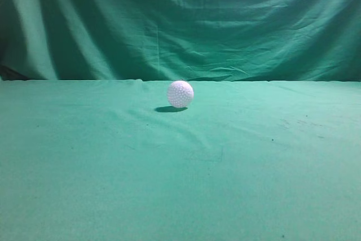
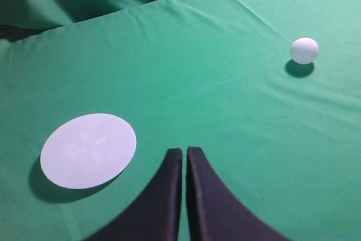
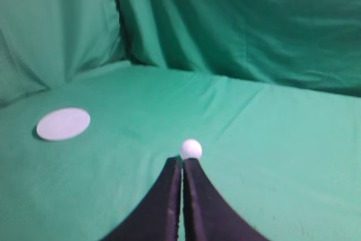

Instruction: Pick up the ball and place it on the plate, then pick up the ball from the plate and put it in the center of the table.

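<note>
The ball (image 1: 180, 93), a small white dimpled sphere, rests on the light green table (image 1: 180, 167) near its middle. It also shows in the left wrist view (image 2: 304, 50) at the upper right and in the right wrist view (image 3: 190, 149) just beyond the fingertips. The plate (image 2: 88, 149), a flat white disc, lies on the cloth left of my left gripper (image 2: 184, 152); it also shows in the right wrist view (image 3: 63, 123) at the far left. My left gripper is shut and empty. My right gripper (image 3: 181, 162) is shut and empty, its tips in line with the ball. Neither gripper appears in the exterior view.
A darker folded green curtain (image 1: 180, 21) hangs behind the table and wraps round its left side in the right wrist view (image 3: 56, 26). The table's back edge meets it at a dark seam.
</note>
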